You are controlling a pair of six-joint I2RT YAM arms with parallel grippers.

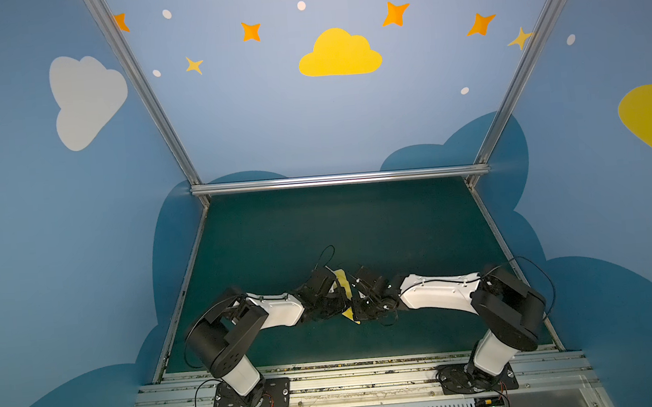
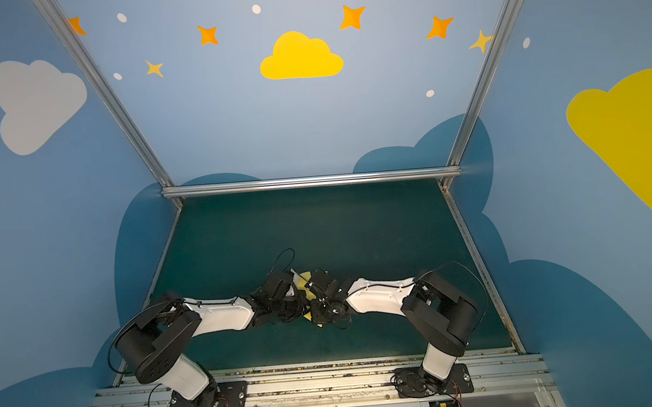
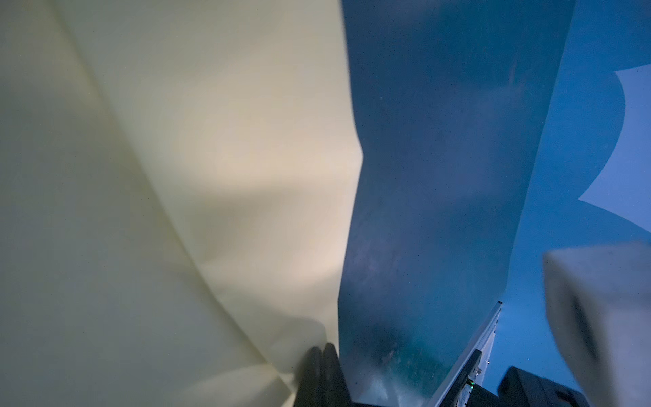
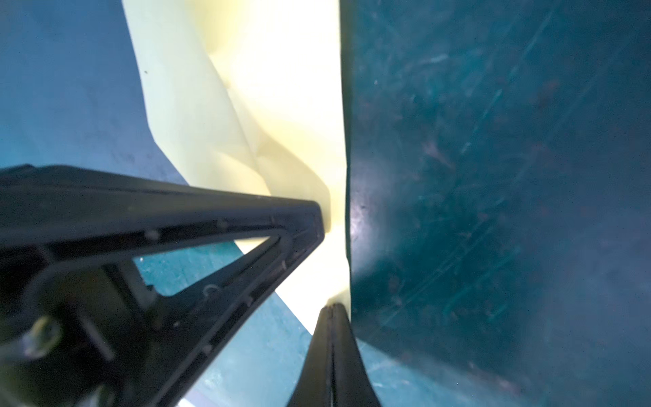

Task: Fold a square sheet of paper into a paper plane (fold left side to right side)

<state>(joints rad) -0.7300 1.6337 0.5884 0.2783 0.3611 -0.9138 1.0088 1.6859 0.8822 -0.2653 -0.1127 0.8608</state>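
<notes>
Where the two arms meet over the middle of the green surface [image 1: 358, 226], the creased pale yellow paper [image 1: 342, 284] is held between them. The left hand [image 3: 322, 350] and right hand [image 4: 333, 310] are each pressed together, pinching its edge.

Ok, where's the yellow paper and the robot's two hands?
yellow paper [image 1: 343, 284]: in a top view, strip showing between the hands.
left hand [image 3: 322, 350]: left wrist view, its shut fingertips.
right hand [image 4: 333, 308]: right wrist view, its shut fingertips.

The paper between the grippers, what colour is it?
Pale yellow paper, best seen in the right wrist view.
</notes>
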